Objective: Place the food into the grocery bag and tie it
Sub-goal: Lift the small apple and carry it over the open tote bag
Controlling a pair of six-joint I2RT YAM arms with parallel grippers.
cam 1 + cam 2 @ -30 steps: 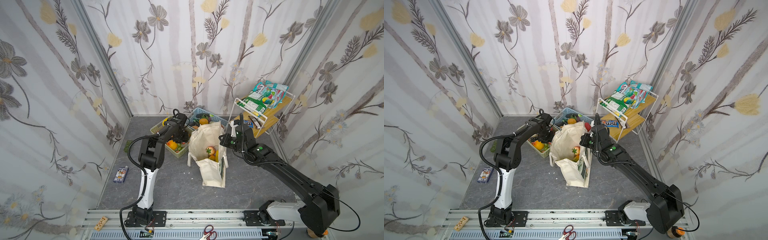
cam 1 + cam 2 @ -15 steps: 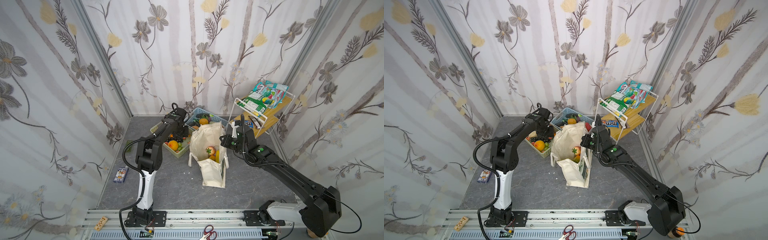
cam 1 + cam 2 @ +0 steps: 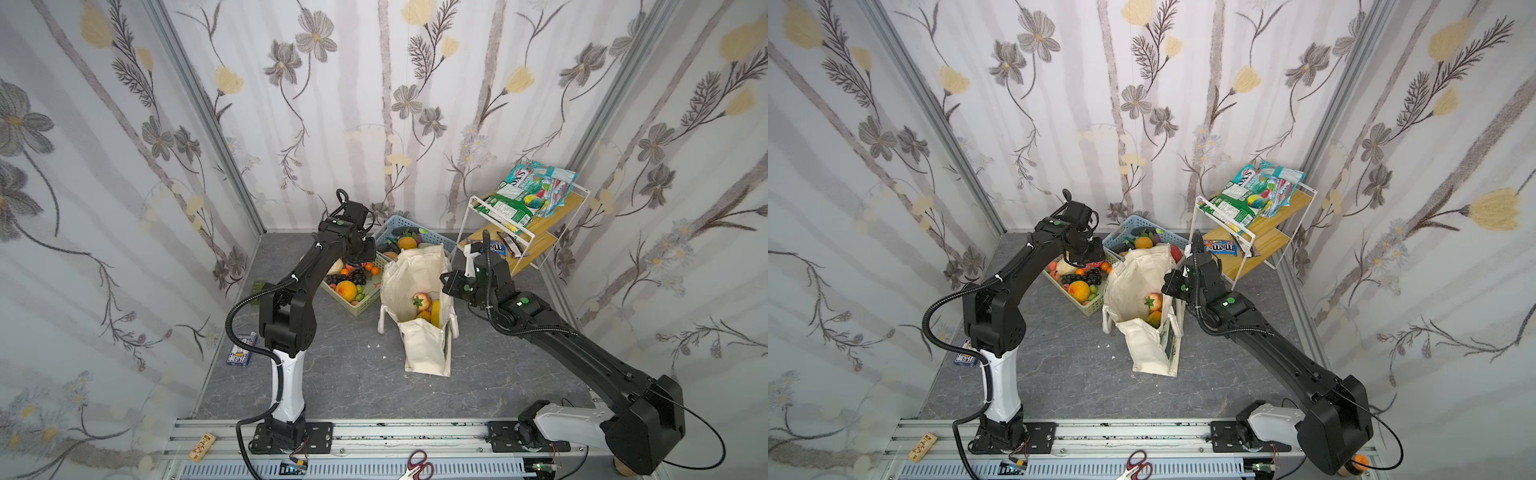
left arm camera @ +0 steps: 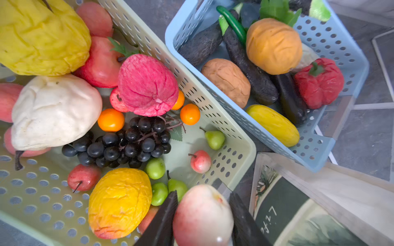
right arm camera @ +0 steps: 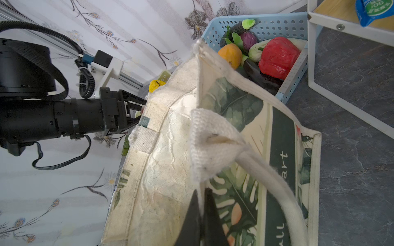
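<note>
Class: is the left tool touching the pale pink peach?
Touching. In the left wrist view, both fingers of the left tool press against the sides of the pale pink peach.

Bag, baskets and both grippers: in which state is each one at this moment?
grocery bag, upright, mouth open, red apple inside
left gripper, shut on a pale pink peach
right gripper, shut on the grocery bag's rim
green basket, holds many fruits
blue basket, holds vegetables

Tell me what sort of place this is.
Probably a robot-training booth, not a home: robot arms bolted to a metal rail, wallpapered panels, a green basket of toy fruit.
</note>
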